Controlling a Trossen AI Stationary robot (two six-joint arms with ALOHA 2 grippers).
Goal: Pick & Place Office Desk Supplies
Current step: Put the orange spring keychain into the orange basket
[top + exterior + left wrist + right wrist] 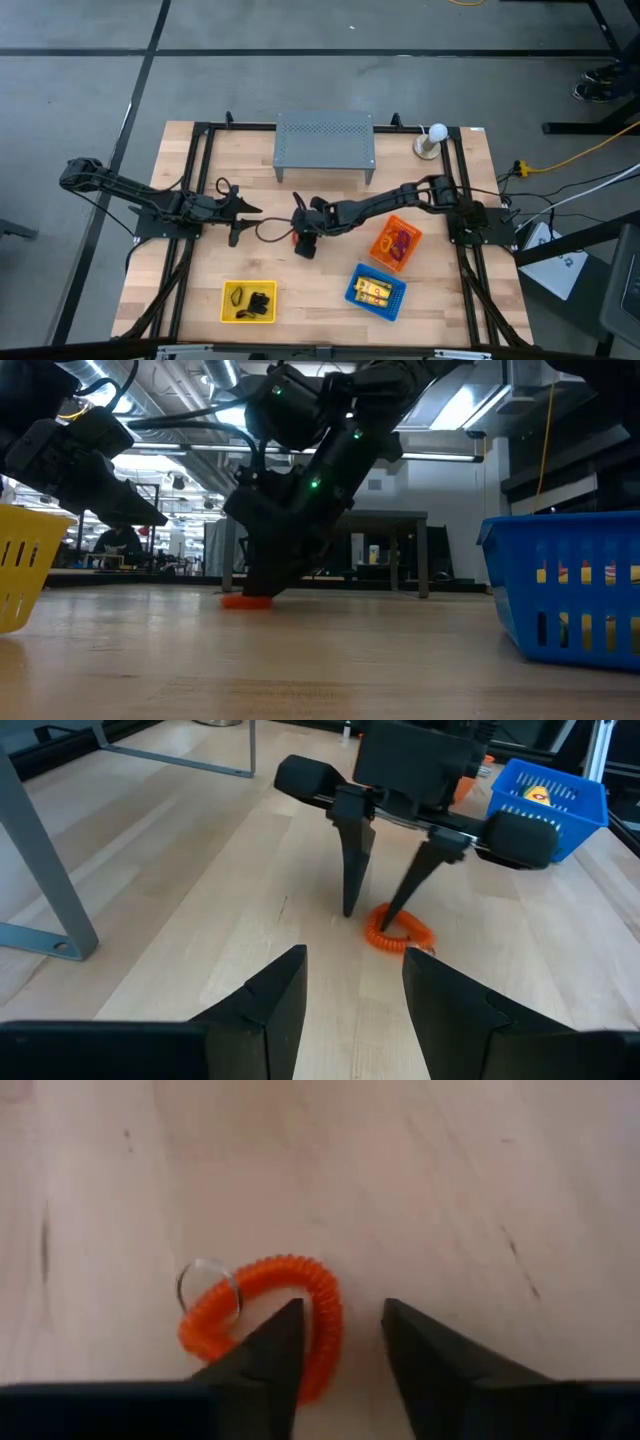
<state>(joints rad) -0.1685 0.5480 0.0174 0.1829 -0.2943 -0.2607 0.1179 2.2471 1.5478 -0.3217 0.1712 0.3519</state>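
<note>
Directly under the right gripper (340,1345), an orange coiled loop (265,1315) is lying on the tabletop (450,1190), one finger inside the ring, jaws narrowing. Closing squarely on the coil's near side should be securing it. Left gripper (350,990) is hovering nearby, parted.

A wooden table (330,300) with a black frame carries everything; a grey shelf (324,142) stands at the far edge, near the middle; a white lamp (432,140) sits by the far right corner; 3 baskets lie toward the near edge: yellow basket (248,302) holding black clips (260,302), blue basket (376,291) holding yellow packets (373,291), orange basket (395,243) holding red loops (401,240); the left gripper (250,209) hangs left of centre; the right gripper (303,240) points down at mid-table, an orange loop (297,238) showing beside it; whether either gripper's fingers are apart does not show.
</note>
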